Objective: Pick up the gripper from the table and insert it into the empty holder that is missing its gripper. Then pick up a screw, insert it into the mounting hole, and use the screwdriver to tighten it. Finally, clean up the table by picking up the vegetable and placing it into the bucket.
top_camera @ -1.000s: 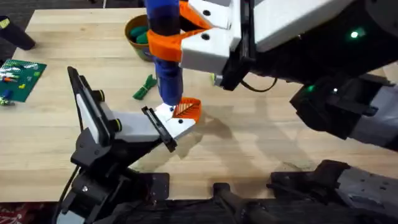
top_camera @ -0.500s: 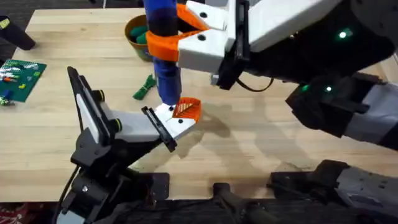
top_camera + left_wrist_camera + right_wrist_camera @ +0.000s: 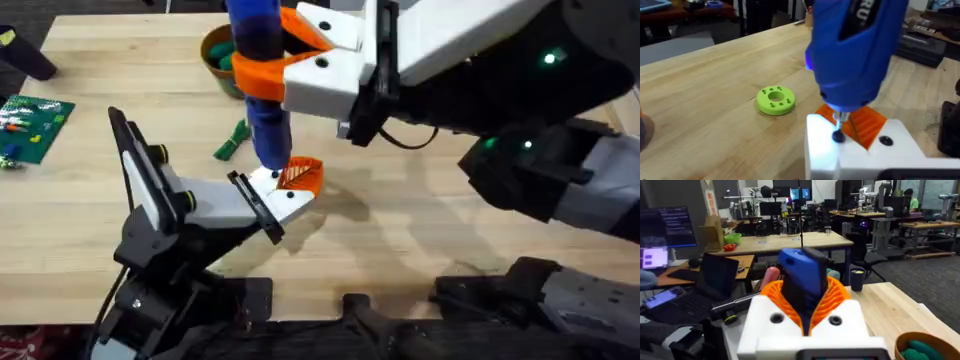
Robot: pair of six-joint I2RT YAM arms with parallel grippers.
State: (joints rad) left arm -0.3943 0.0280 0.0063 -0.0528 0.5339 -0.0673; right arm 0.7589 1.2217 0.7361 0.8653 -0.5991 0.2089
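The white holder with its black end plate sits at the end of my left arm. The small orange ribbed gripper is seated in the holder and shows up close. My right gripper is shut on the blue screwdriver, held upright. The screwdriver's bit rests on a black screw in the holder's top. In the right wrist view the orange jaws clamp the screwdriver. The dark-green vegetable lies on the table left of the screwdriver. The yellow bucket stands behind it.
A green toy lies in the bucket. A lime-green ring with holes lies on the wood beyond the holder. A green brick baseplate sits at the table's left edge, with a black object behind it.
My right gripper and the screwdriver's upper end have shifted slightly left. The bit stays on the holder, and the left arm has not moved.
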